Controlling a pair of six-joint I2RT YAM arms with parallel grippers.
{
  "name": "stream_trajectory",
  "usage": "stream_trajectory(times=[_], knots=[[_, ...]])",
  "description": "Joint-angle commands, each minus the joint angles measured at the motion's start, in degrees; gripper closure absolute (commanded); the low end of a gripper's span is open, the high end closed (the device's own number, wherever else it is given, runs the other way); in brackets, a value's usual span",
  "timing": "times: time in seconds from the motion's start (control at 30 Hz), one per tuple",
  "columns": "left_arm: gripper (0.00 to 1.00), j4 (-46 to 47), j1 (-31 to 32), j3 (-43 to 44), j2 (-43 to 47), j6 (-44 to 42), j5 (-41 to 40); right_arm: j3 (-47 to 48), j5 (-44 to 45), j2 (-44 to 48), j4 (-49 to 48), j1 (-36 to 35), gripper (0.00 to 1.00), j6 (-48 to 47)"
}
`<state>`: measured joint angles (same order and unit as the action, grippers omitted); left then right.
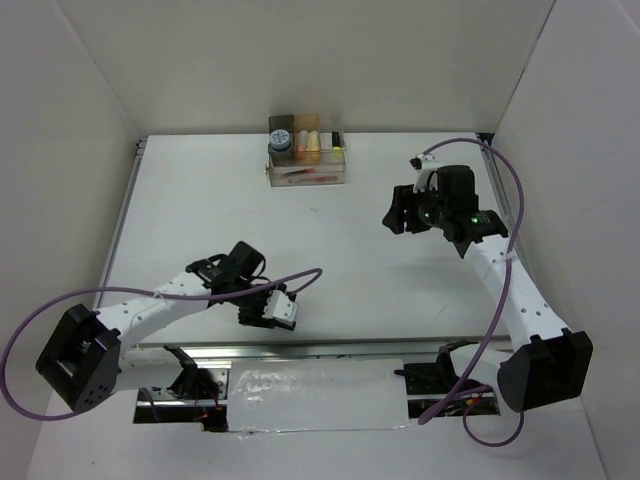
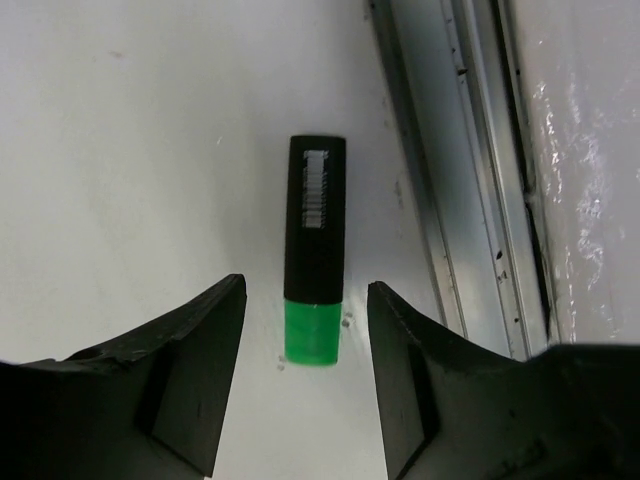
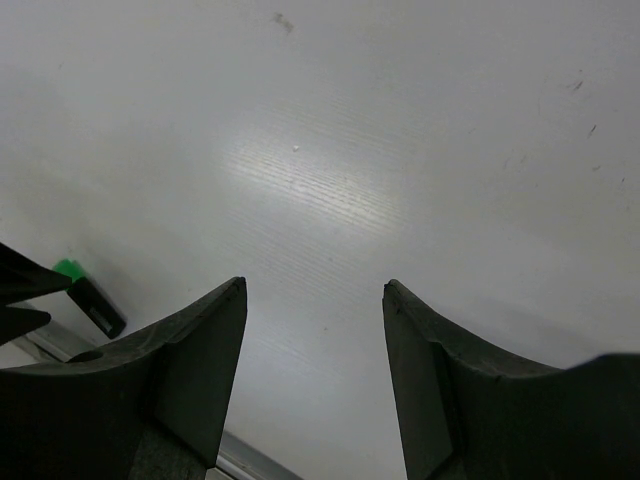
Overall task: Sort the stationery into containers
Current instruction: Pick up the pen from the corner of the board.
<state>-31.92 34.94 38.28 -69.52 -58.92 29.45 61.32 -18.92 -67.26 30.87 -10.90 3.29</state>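
The white table (image 1: 200, 200) fills most of the top view, with the left arm (image 1: 150, 305) reaching in from the lower left and the right arm (image 1: 510, 290) from the lower right. The organiser (image 1: 344, 168) stands at the upper centre of that frame, well apart from both, with red pens in its front tray and a few items in the rear compartments. The right end effector (image 3: 314, 290) hangs open and empty over bare table at the right of the top view. The left end effector (image 2: 305, 300) sits near the bottom edge of the table, just left of the metal rail (image 2: 470, 200) in its wrist view, and it too is open, gripping nothing. The one loose item we find is the highlighter (image 2: 315, 250), lying flat directly between the left fingers (image 2: 190, 360), with a strip of table showing on either side, so nothing touches it yet. Its long axis runs up and down the left wrist frame, crosswise to the line on which the fingers close. The green end points to the bottom of the frame and the black body reaches towards the top. We judge the left arm far the nearer, and the coming move a plain squeeze across the narrow width, about where green meets black.
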Motion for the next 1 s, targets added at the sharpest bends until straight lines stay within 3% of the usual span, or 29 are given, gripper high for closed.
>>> stream_trajectory(times=[0.0,0.33,0.37,0.63,0.97], knots=[[0.37,1.34,3.9,1.53,-1.76,4.24,-4.13,0.03,-0.42,2.05,-1.61,0.35,0.37,-0.56],[0.42,2.21,11.46,6.01,-10.2,11.36,-11.43,0.03,-0.42,4.07,-1.61,2.37,0.37,-0.56],[0.42,2.48,12.25,6.1,-10.9,12.06,-11.78,-3.54,-6.77,4.16,13.88,2.46,0.18,-9.09],[0.44,7.56,16.56,3.38,-12.05,17.51,-17.32,-4.28,-7.01,5.48,14.13,4.13,0.18,-10.14],[0.61,10.56,19.11,1.53,-13.72,21.74,-19.43,-4.63,-8.42,6.53,13.86,6.15,0.18,-10.32]])
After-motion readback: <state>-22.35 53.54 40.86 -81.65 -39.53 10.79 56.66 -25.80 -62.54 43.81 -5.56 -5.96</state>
